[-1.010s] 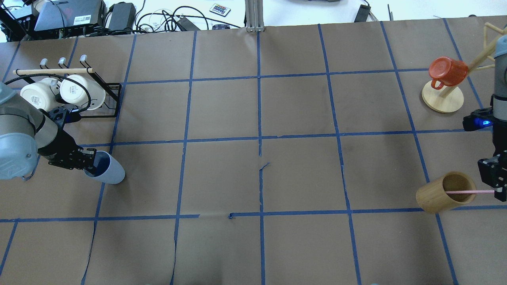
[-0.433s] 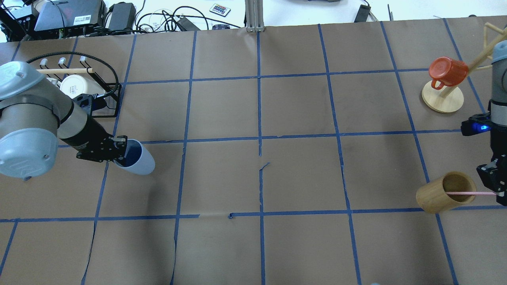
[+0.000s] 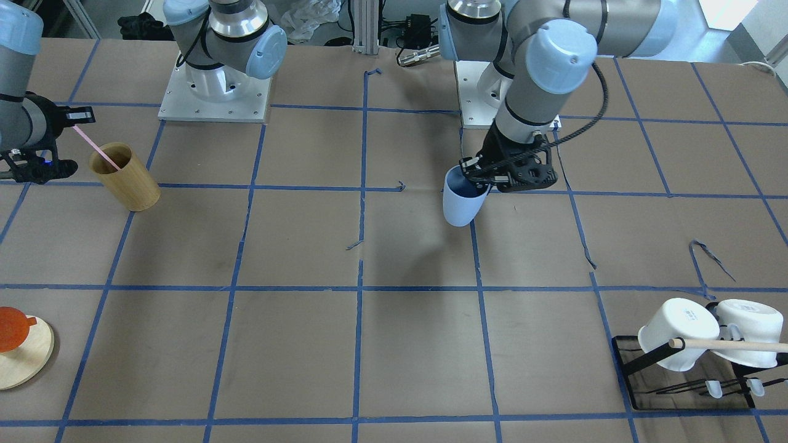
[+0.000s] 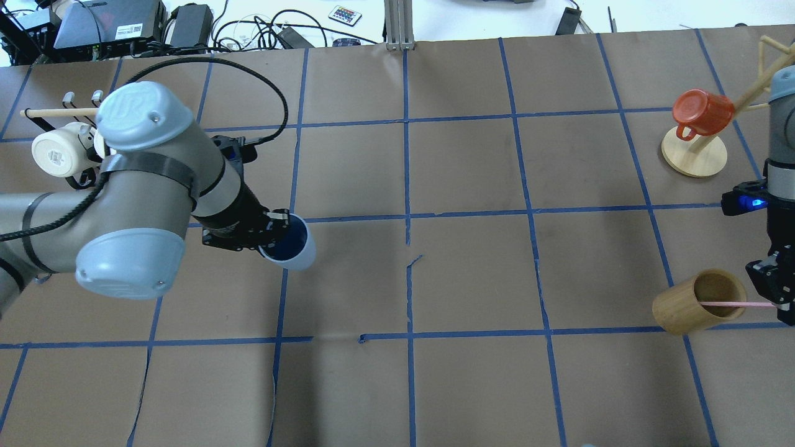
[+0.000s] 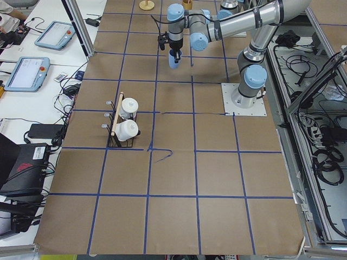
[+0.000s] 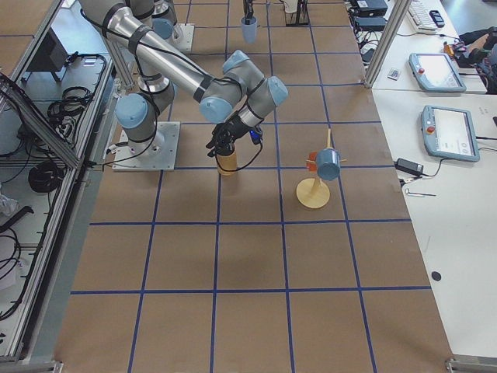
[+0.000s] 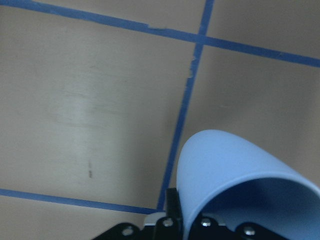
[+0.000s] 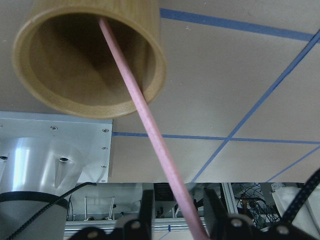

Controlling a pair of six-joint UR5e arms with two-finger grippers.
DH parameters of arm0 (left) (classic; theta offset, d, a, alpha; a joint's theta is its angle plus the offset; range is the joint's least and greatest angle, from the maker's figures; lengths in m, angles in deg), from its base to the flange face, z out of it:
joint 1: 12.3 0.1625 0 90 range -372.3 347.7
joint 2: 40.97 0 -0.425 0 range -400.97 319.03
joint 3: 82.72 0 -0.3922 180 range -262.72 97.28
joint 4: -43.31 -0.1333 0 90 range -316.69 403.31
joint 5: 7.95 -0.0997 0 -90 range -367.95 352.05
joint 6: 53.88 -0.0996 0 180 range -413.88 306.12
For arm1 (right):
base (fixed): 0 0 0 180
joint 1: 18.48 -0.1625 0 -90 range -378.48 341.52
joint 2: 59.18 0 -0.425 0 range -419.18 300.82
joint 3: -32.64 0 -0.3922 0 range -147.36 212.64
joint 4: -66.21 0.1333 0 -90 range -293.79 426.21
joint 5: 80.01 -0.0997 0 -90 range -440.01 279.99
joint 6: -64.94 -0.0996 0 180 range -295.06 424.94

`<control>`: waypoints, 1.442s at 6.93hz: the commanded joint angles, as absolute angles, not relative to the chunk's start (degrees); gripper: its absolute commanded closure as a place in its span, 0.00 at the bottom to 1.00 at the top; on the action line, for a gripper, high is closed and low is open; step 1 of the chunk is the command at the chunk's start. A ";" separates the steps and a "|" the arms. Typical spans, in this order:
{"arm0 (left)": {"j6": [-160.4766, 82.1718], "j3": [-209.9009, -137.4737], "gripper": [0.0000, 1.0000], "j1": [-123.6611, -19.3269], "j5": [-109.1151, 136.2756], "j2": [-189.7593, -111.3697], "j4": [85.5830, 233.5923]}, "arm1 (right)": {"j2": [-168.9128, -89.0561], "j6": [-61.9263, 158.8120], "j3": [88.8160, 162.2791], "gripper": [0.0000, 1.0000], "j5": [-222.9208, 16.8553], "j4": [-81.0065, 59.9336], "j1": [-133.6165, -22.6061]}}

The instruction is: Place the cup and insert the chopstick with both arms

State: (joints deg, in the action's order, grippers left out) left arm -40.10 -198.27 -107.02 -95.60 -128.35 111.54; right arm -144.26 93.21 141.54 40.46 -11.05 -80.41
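Left gripper (image 4: 268, 237), clamped on the cup (image 4: 289, 243), has carried it toward the table's centre.

"UR" logo embossed on left arm joint cap (image 4: 138, 107).

Chopstick (image 8: 150, 125) lower end hidden in wooden cup (image 8: 90, 55); orange mug (image 3: 12, 329) edge-cropped.

The middle of the bench (image 4: 472, 279) lies open between the two arms, with wide bare paper squares for passage. Obstacles sit at the ends: the rack of white mugs (image 3: 695, 335) at the far left corner, and on the right the wooden cup (image 4: 699, 302) and the mug tree with a red mug (image 4: 702, 112).
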 commanded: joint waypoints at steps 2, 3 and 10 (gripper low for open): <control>-26.83 -198.47 1.00 -122.13 -92.35 -133.76 104.10 | -144.25 91.58 141.80 0.79 40.40 -10.96 -80.44; -26.73 -198.56 1.00 -122.94 -92.42 -135.61 103.17 | -144.25 90.44 141.80 0.79 39.96 -10.70 -80.44; -26.73 -198.56 1.00 -126.12 -92.94 -140.72 98.24 | -144.35 89.82 140.40 1.00 29.42 -8.85 -80.44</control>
